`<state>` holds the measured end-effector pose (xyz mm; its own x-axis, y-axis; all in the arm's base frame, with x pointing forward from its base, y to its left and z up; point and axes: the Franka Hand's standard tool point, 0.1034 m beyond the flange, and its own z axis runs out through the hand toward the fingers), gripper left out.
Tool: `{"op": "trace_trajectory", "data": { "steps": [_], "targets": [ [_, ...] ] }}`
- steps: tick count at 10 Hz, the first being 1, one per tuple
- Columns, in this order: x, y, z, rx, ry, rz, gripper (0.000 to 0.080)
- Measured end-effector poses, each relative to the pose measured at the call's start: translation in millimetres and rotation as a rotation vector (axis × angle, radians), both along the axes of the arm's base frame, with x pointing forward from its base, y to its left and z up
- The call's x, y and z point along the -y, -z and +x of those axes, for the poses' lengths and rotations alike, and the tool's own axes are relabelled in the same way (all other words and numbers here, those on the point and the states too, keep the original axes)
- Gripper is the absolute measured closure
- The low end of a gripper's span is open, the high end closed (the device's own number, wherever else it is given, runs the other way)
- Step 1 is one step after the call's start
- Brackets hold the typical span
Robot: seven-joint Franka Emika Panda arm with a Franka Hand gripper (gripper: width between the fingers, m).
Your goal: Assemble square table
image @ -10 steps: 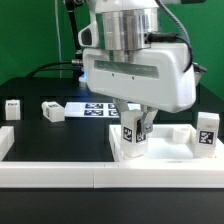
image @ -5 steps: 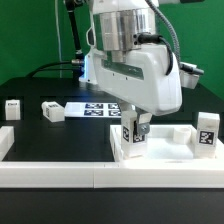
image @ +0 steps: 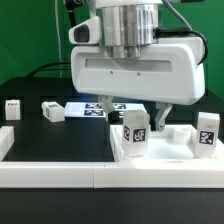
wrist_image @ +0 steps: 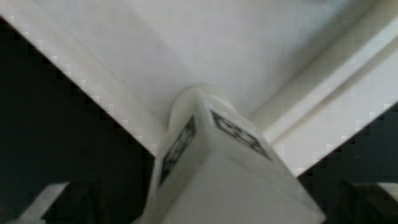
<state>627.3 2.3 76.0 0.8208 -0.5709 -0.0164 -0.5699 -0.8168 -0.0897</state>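
The square table's white top panel (image: 178, 152) lies at the exterior view's right, behind the front rail. One tagged white leg (image: 134, 135) stands upright at its near left corner. My gripper (image: 137, 118) hangs directly over that leg, open, its fingers (image: 160, 118) standing off each side without touching it. In the wrist view the leg (wrist_image: 214, 150) rises up the middle with the panel (wrist_image: 116, 45) beyond it, and dark gaps separate it from both fingers. A second leg (image: 207, 130) stands on the panel's right side. Two more legs (image: 52, 110) (image: 12, 108) lie on the black table.
The marker board (image: 93, 109) lies flat behind the gripper. A long low white border rail (image: 55, 172) runs along the front and turns up the exterior view's left side. Cables hang behind the arm.
The wrist has turned so the gripper's broad face now shows in the exterior view. The jaws have spread and let go of the upright leg, which stays standing on the panel.
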Motion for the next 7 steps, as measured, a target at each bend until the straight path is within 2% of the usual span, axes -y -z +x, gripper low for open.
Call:
{"op": "trace_trajectory", "data": {
  "steps": [1,4,7],
  "targets": [
    [0.5,0.0,0.0,0.004,-0.046,-0.002,0.0151],
    [9.6,-1.9,-0.7,0.043,-0.469,-0.033,0.0151],
    [1.3,4.2,-4.7,0.070,-0.633,-0.048,0.0151]
  ]
}}
